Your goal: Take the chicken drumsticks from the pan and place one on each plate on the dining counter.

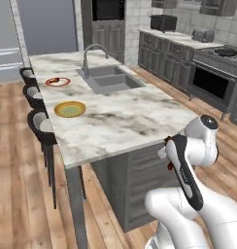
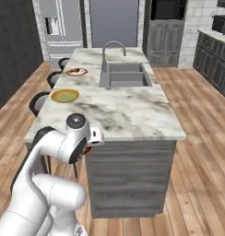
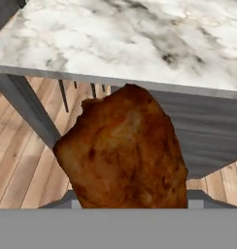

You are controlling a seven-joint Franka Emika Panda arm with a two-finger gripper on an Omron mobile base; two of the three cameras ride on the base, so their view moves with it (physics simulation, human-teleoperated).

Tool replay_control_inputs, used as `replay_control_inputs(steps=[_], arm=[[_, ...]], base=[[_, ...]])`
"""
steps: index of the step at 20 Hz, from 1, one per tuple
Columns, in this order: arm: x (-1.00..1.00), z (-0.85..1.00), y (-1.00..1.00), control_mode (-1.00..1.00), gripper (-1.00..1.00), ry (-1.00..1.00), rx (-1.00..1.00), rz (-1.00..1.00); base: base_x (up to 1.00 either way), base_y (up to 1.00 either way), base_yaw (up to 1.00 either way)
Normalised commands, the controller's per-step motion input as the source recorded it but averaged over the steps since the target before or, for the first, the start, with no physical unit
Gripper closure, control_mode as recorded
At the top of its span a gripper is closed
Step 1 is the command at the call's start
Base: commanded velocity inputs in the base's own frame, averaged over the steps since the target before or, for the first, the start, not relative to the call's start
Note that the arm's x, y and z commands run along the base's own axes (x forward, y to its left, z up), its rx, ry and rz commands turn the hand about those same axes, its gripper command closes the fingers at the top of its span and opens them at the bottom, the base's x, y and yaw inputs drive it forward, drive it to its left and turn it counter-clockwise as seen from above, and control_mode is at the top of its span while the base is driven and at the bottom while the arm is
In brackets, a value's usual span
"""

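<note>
Hand [image 3: 127, 206] holding a drumstick [image 3: 123, 155] in front of the table's [image 1: 140, 121] near edge, we risk knocking it loose against that edge while moving toward the yellow plate [image 1: 70, 109].

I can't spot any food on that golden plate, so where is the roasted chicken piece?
The glossy orange-brown chicken drumstick fills the hand view, close to the camera, just in front of the near edge of the white marble island counter.
</note>
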Motion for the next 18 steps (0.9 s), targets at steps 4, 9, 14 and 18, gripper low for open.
replay_control_inputs(steps=[4,9,14,18], arm=[[0.00,0.00,0.00,1.00,1.00,0.00,0.00,0.00],[0.00,0.00,0.00,1.00,1.00,0.00,0.00,0.00],[0.00,0.00,0.00,1.00,1.00,0.00,0.00,0.00],[0.00,0.00,0.00,1.00,1.00,0.00,0.00,0.00]], base=[[-0.11,1.00,-0.41],[-0.19,1.00,-0.41],[-0.10,1.00,-0.37],[0.00,1.00,-0.30]])
